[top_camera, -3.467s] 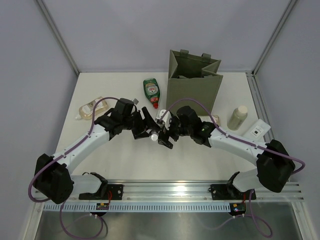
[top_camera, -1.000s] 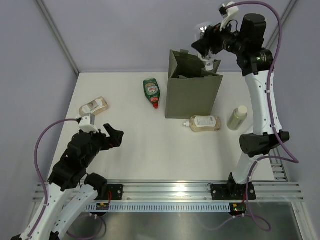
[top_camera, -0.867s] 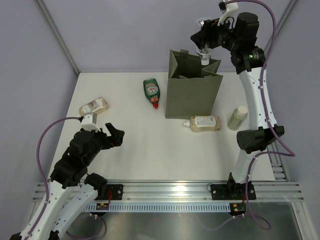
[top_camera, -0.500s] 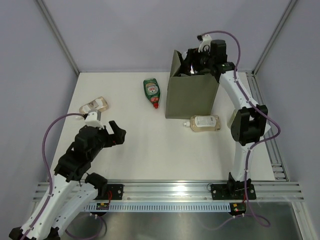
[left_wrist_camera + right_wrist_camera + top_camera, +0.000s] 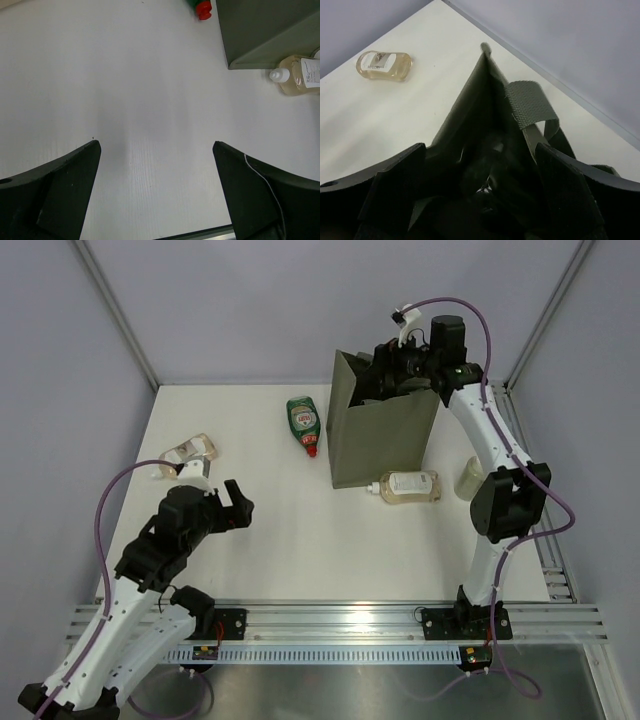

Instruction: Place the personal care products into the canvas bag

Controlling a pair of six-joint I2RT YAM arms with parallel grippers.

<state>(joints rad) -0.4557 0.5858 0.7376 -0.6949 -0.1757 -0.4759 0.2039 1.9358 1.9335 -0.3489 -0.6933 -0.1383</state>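
Four personal care products lie outside the canvas bag (image 5: 385,440) on the white table (image 5: 300,560). The green bottle (image 5: 303,420) rests just left of the bag and one amber bottle (image 5: 405,486) sits at its near base. The cream bottle (image 5: 469,478) stands to its right, partly hidden by the right arm, and a second amber bottle (image 5: 186,452) lies well apart near the left edge. The right gripper (image 5: 479,165) hangs in the bag's mouth with jaws spread wide and nothing between them, a posture suggesting a drop-off, though the dark interior hides what lies below. The left gripper (image 5: 156,150), jaws equally wide and empty, hovers over the table, seemingly placed to reach the left-hand bottle.
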